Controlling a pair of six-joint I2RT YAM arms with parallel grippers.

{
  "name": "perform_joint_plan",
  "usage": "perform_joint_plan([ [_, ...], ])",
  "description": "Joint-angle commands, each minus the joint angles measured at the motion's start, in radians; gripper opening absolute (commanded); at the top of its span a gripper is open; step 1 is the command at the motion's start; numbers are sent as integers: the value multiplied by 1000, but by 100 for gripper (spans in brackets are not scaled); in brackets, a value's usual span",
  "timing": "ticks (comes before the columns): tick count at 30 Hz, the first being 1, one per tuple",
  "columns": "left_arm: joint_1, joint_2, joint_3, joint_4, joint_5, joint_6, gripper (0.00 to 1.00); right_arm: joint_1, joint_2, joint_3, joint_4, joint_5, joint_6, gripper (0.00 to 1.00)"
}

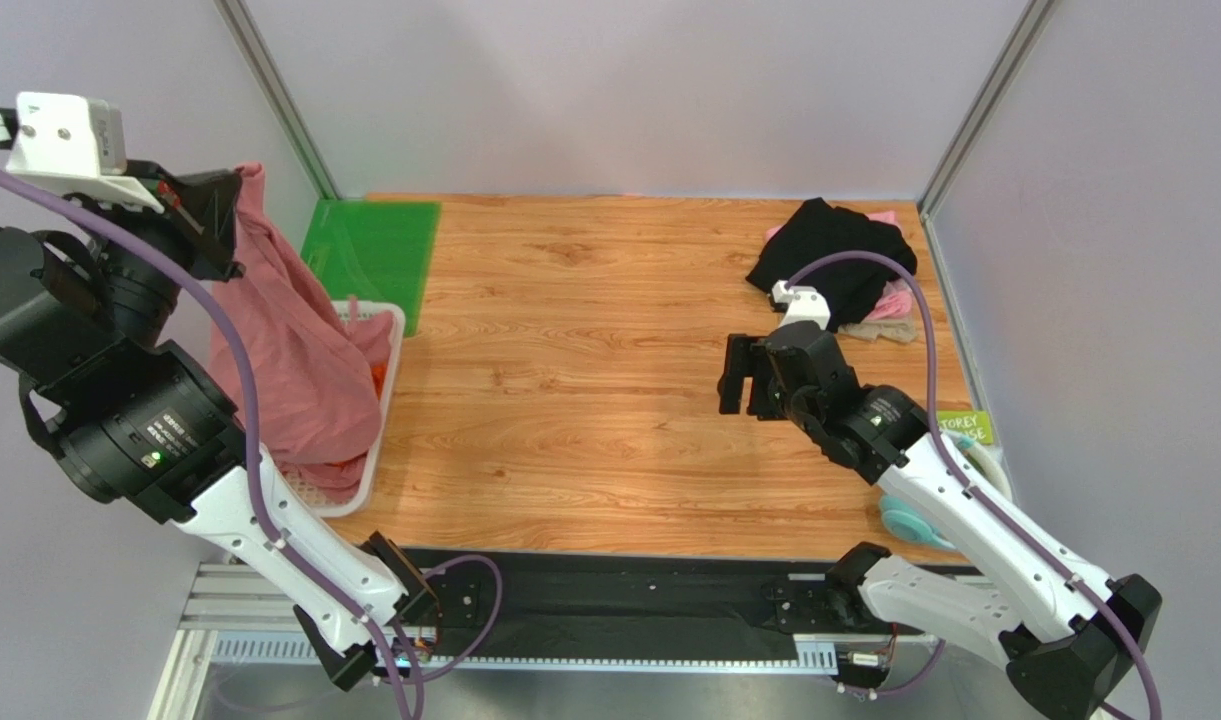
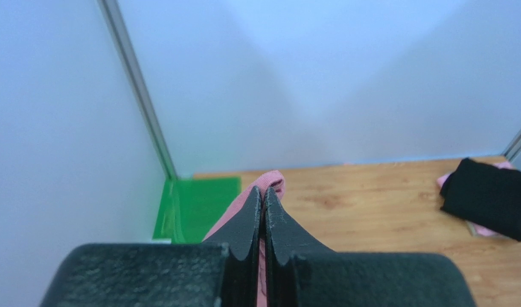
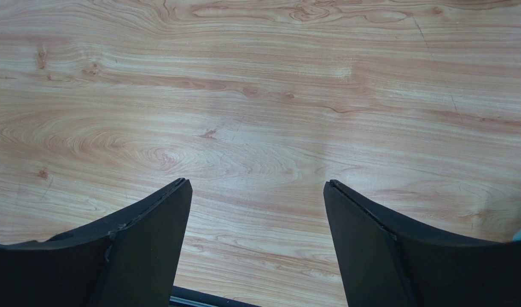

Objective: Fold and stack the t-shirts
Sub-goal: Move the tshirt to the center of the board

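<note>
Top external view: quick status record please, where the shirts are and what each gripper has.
left gripper: shut on the dusty-rose t-shirt, raised high at the far left
dusty-rose t-shirt: hangs from that gripper, lower part draped into the white mesh basket
black t-shirt: far right corner, lying on a pale pink t-shirt
right gripper: open, empty, over bare table
</note>
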Motion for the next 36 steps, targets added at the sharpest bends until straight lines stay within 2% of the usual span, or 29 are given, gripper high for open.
perform_joint_plan([
  [1,5,20,124,379,18,-316,0,5,-38,-18,35,6,-17,81],
  [2,7,42,185,396,-3,-377,0,5,-40,-20,35,11,-18,81],
  [3,7,117,344,403,-15,-425,0,5,-41,-21,35,14,-17,81],
  [5,5,180,462,412,-66,-533,0,3,-45,-29,37,13,-12,80],
  [7,5,164,381,550,-74,-600,0,5,-54,-40,43,9,-3,80],
  [9,7,92,215,752,-66,-670,0,5,-63,-58,52,6,2,80],
  [15,5,66,237,1030,58,-792,0,5,-91,-73,65,3,0,79],
  [18,5,27,246,1103,86,-822,0,5,-100,-84,84,-10,8,78],
  [24,5,-6,246,1231,106,-976,0,5,-124,-110,95,-14,14,77],
  [29,5,1,306,1261,95,-1039,0,5,-134,-121,107,-18,5,77],
  [36,7,-23,292,1288,52,-1063,0,5,-129,-147,143,-41,10,77],
])
